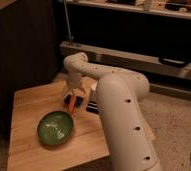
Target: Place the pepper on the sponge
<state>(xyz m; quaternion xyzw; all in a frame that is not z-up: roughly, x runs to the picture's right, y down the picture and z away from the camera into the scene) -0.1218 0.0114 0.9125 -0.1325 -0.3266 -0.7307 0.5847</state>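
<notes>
Our gripper (75,93) hangs over the wooden table (29,105), and honestly we can't tell if it's clamped or let go. The slim, tapered orange pepper (73,105) lies slanted just under it, across the soft dark blue sponge (68,101), near the round green bowl (55,127).

The surface (31,107) is pale matt wood with faint grain. The green bowl (55,128) looks smooth and glossy. The arm (124,110) is smooth white plastic, its end effector (74,93) just above the matt blue sponge (79,102).
</notes>
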